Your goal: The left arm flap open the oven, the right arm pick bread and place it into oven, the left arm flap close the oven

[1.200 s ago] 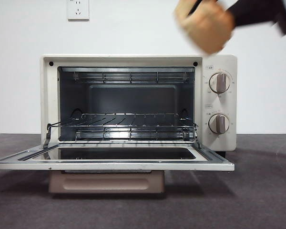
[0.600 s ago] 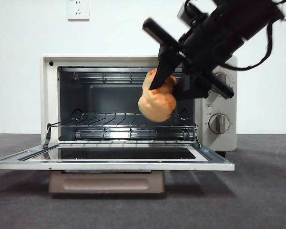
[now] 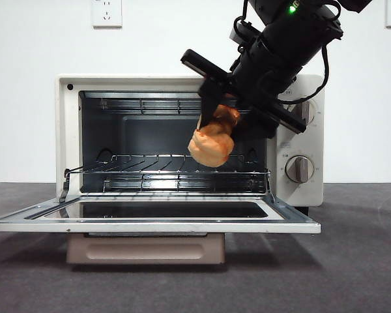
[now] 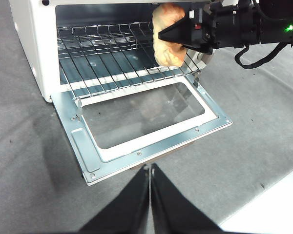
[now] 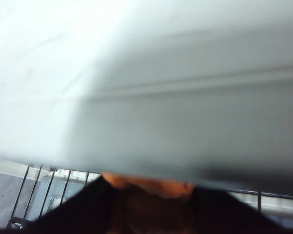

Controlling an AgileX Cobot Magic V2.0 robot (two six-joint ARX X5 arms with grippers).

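The oven (image 3: 189, 140) stands with its door (image 3: 153, 218) dropped flat toward the camera, so the whole mouth is free for loading. The right gripper (image 3: 216, 124) enters from about 1 o'clock in the front view, slanting down to 7 o'clock, its jaws clamped on the bread (image 3: 212, 143). The bread hangs below the jaws at the right half of the opening, its lower end down at the rack's wires. That tilt looks chosen to pass the bulky wrist under the oven's top edge while the loaf leads in.

The left gripper (image 4: 150, 175) waits out in front of the door's front edge, jaws together and holding nothing, well apart from the bread (image 4: 168, 34). My guess is that it is parked there so it can lift the door once the loaf is down.

Room is tight upward: the right wrist view is mostly filled by a blurred pale surface, probably the oven's upper frame, with the bread (image 5: 146, 187) between the dark jaws and rack wires beyond. The upper jaw sits just beside the top lip. Toward 9 o'clock the cavity is wide open; toward 3 o'clock the side wall and knobs (image 3: 301, 112) are near the arm. Below, the rack offers a flat landing, with the door rim jutting forward beneath it.
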